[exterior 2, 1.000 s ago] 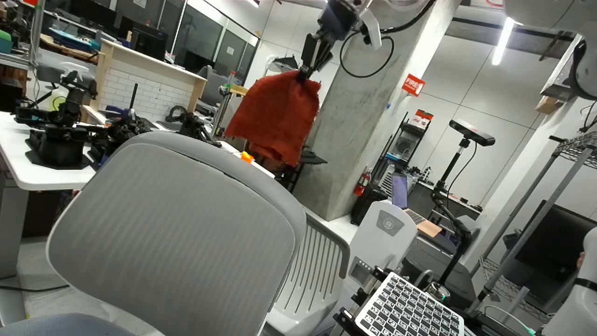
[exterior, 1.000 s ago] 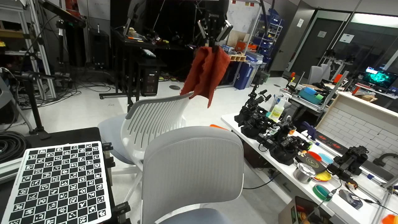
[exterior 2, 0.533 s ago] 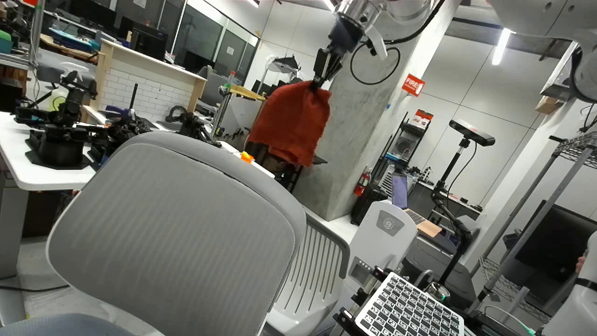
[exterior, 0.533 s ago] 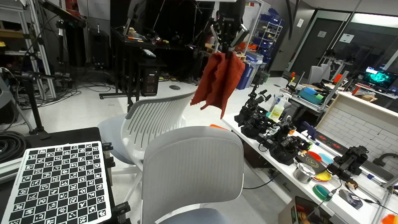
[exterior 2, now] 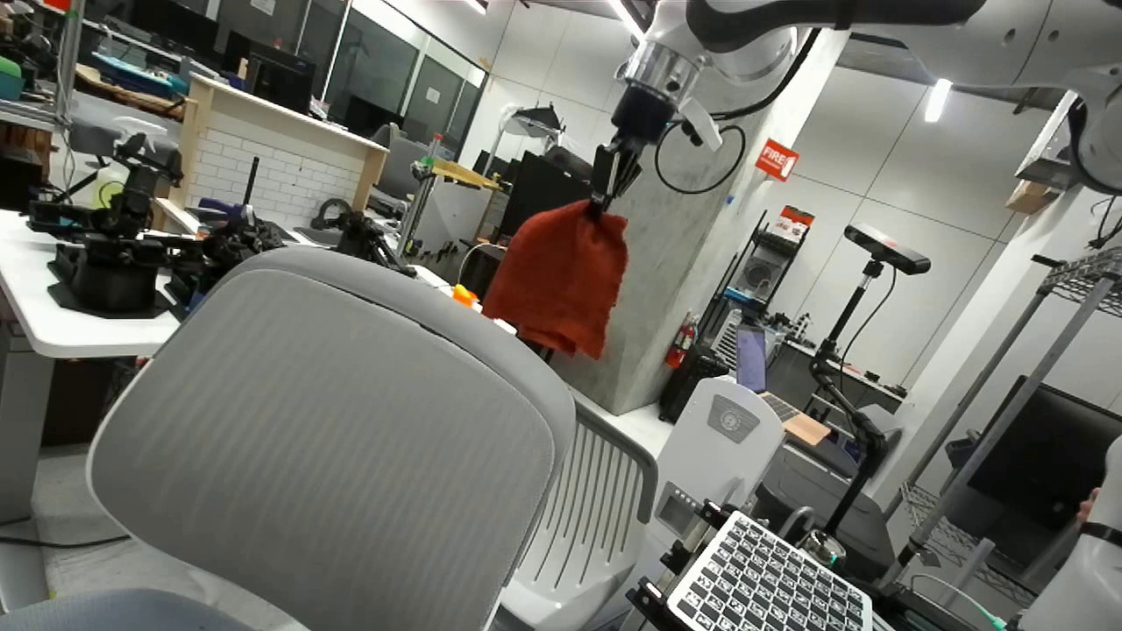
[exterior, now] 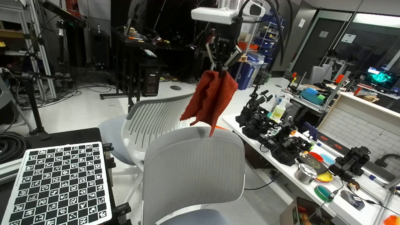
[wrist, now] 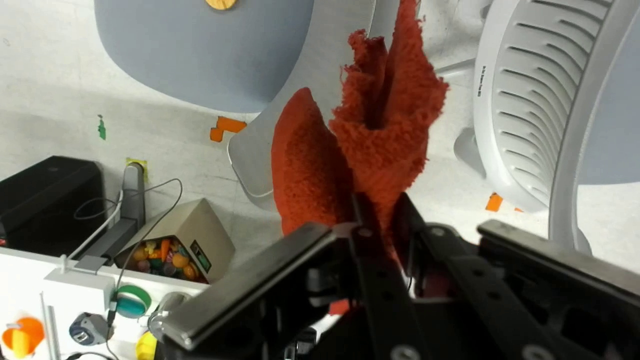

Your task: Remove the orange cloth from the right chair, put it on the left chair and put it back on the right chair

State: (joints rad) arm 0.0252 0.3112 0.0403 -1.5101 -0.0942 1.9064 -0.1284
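My gripper (exterior: pixel 220 72) is shut on the orange cloth (exterior: pixel 212 97), pinching its upper part, and the rest hangs limp in folds. It also shows in the other views, gripper (exterior 2: pixel 596 209) (wrist: pixel 381 200) and cloth (exterior 2: pixel 561 280) (wrist: pixel 385 155). The right chair (exterior: pixel 197 168) (exterior 2: pixel 333 438) has the smooth grey back. In an exterior view the cloth's lowest tip overlaps its top edge; I cannot tell whether they touch. The left chair (exterior: pixel 156 122) (exterior 2: pixel 592 508) has the ribbed white back and carries no cloth. In the wrist view it stands at the right (wrist: pixel 540 100).
A white bench (exterior: pixel 231 120) with black robot arms and kitchen items runs along one side. A checkered calibration board (exterior: pixel 62 184) lies on a black case by the chairs. A bin of toy food (wrist: pixel 200 235) stands below the bench. A concrete pillar (exterior 2: pixel 649 289) rises behind.
The gripper and cloth first moved sideways away from the left chair, then came down, with the cloth now hanging lower by the right chair's top edge. The grip stays shut; the chairs have not moved.
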